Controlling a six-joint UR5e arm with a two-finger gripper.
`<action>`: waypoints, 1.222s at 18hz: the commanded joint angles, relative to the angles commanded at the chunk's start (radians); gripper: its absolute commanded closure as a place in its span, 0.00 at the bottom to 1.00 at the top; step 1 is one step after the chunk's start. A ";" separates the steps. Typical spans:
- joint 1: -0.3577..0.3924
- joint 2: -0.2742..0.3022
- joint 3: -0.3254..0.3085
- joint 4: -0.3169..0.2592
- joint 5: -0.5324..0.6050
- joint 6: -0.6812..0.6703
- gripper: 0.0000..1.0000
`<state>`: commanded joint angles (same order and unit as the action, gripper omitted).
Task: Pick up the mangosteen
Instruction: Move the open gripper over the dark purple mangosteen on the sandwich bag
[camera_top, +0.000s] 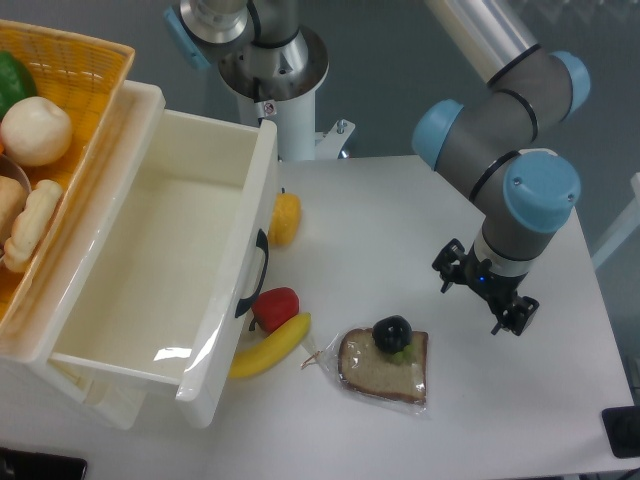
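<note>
Nearest the lens, the white drawer (150, 290) is seen pulled out, its black handle (257, 272) facing the table (400, 210); the drawer is taken as landmark for all positions.

- Up and to the left of the drawer: a yellow woven basket (85, 60) is noted, holding a pale round fruit (35, 131), something green (12, 82) and pale pieces (30, 220) that cannot be identified.
- Just right of the drawer, upper part: a small yellow-orange fruit (285, 218) is seen lying on the table.
- Just right of the drawer handle: a red fruit (276, 306) is seen, touching a banana (270, 346) that lies tilted at the drawer's lower front corner.
- Farther right of the drawer: a bread slice (385, 368) in clear wrap is recorded flat on the table. The mangosteen (392, 333) is found resting on the slice's upper edge, dark and glossy, a bit of green at its lower right.
- Well right of the drawer: the gripper (485, 297) is held low over the table, apart from the mangosteen and to its upper right. Its black fingers (513, 314) are seen spread, nothing between them.
- Beyond the drawer, at the far table edge: the arm's white mounting post (290, 110) is noted.
</note>
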<state>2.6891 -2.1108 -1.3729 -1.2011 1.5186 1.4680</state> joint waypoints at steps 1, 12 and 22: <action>-0.003 0.002 -0.003 0.000 0.002 -0.006 0.00; -0.005 0.094 -0.190 0.072 -0.031 -0.113 0.00; -0.083 0.025 -0.187 0.146 -0.057 -0.334 0.00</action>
<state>2.6063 -2.0861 -1.5601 -1.0555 1.4619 1.1341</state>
